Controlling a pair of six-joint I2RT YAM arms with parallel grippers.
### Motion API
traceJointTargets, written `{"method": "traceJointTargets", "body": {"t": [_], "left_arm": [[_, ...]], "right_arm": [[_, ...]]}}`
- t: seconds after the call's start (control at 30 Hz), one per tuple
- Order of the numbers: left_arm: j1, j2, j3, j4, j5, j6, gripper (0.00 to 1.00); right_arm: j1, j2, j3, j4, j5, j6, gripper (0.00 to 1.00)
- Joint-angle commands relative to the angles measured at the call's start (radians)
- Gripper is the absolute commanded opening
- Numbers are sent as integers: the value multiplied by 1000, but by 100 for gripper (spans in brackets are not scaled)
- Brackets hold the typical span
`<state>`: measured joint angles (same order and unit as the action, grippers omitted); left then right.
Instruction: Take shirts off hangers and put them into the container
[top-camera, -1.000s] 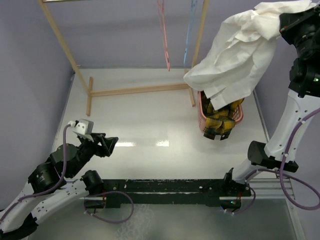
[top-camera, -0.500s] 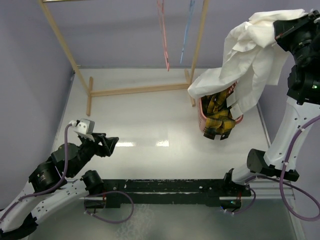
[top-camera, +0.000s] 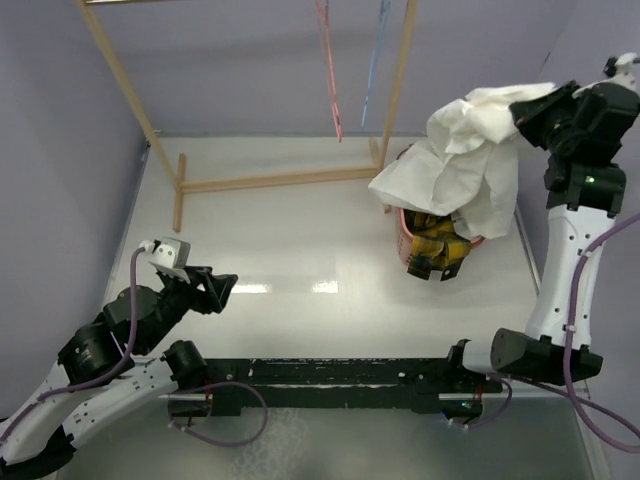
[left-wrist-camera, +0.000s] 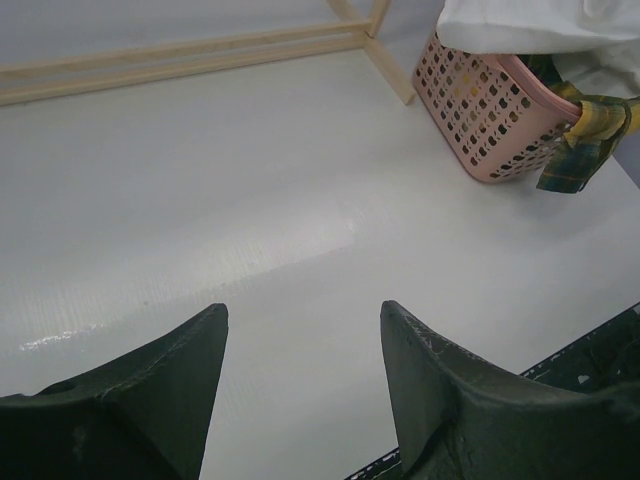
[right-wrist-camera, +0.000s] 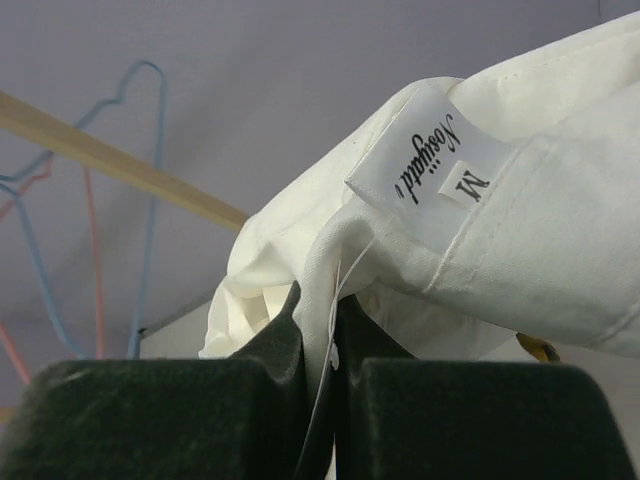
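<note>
At the far right corner of the tabletop (top-camera: 300, 235), the basket (top-camera: 403, 222) is found, just beside the foot of the rack's (top-camera: 280, 180) right pole. The plaid shirt (top-camera: 435, 245) is lodged inside it, and one end is spilled over the near rim and hangs down the outer wall towards the tabletop. The white shirt (top-camera: 460, 160) is draped over the basket's far side, so that most of the opening is hidden. Its upper end is gathered up and carried by the right gripper (top-camera: 528, 108), which is raised above the basket's right edge.

In the right wrist view the right gripper is seen clamped on a fold of the white cloth, the fabric being pinched tightly between the two dark fingers (right-wrist-camera: 250, 360). A label (right-wrist-camera: 430, 160) printed with the letter M is shown just above them.

The pink hanger (top-camera: 330, 80) and the blue hanger (top-camera: 375, 70) are hung side by side on the rack near the far edge, the pink one to the left.

Near the near left corner the left gripper (top-camera: 215, 290) is held high over the tabletop, well apart from the basket. Its jaws are spread wide and nothing is held in them.
</note>
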<state>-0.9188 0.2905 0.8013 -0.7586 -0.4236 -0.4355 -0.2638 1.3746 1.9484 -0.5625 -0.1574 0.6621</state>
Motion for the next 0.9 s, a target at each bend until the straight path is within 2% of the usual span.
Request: {"method": "traceJointTargets", "body": {"t": [0.0,0.1,0.27,0.37,0.57,0.87], "left_arm": [[-2,3,22,22,1,-9,66],[-2,11,22,24,6,-6,66],[-3,23,24,24,15,-6,66],[-3,20,23,24,14,-7,65],[-2,13,22,24,14,-8,65],[-3,17,22,25,17,-5,65]], "right_arm": [[13,-88,-257,140,-27,-39,0],[68,-92,-353,132,-15,-87,0],[231,-11,-426,84,118,-189,0],[287,47,-477,90,167,-210,0],[299,142,-607,158,236,-207,0],[299,324,-727,237,185,-201,0]]}}
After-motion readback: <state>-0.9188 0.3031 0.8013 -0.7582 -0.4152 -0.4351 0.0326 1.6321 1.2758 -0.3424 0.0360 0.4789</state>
